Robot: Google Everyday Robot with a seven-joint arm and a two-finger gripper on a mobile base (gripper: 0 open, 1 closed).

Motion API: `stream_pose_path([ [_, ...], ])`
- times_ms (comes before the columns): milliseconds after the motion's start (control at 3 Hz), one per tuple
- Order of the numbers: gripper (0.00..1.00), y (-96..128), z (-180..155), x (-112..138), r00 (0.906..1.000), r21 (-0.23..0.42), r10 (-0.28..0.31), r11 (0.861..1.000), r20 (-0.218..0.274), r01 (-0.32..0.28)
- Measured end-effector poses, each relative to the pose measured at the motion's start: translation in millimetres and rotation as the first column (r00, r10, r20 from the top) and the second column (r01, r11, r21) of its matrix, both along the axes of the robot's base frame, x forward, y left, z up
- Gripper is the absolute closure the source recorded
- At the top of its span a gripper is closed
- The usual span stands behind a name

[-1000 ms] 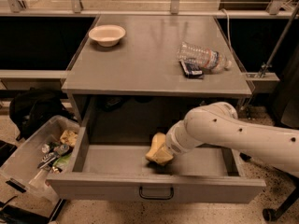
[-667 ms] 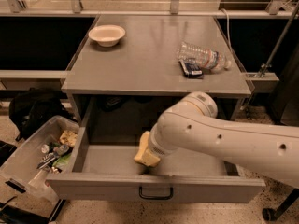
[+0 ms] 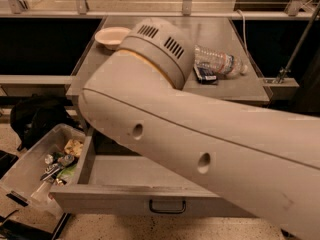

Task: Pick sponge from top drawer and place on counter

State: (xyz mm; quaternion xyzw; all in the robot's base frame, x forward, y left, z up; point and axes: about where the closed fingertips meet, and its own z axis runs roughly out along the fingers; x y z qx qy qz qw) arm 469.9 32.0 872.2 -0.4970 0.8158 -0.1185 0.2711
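My arm (image 3: 200,134) fills most of the camera view, sweeping from the lower right up over the counter (image 3: 245,86). The gripper is not in view; it is hidden behind or beyond the arm. The top drawer (image 3: 115,200) stands pulled open below the counter, with its dark pull handle (image 3: 167,207) on the front panel. The part of the drawer floor that shows (image 3: 125,171) is bare. The sponge does not show; it is hidden or out of view.
A cream bowl (image 3: 112,35) sits at the counter's back left. A crushed plastic bottle (image 3: 220,62) and a dark packet (image 3: 205,75) lie on its right side. A clear bin (image 3: 30,169) of clutter and a black bag (image 3: 37,119) stand on the floor at the left.
The arm has swung up and leftward, out of the drawer and close to the camera. The gripper and the sponge it held in the drawer are now hidden.
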Motion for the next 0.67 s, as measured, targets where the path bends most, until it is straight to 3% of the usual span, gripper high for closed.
stream_pose_path([
  [333, 1.00, 0, 0, 0, 1.0000, 0.001, 0.001, 1.000, 0.001, -0.001],
  [667, 1.00, -28, 38, 24, 0.9986, 0.019, -0.035, 0.999, 0.040, 0.034],
])
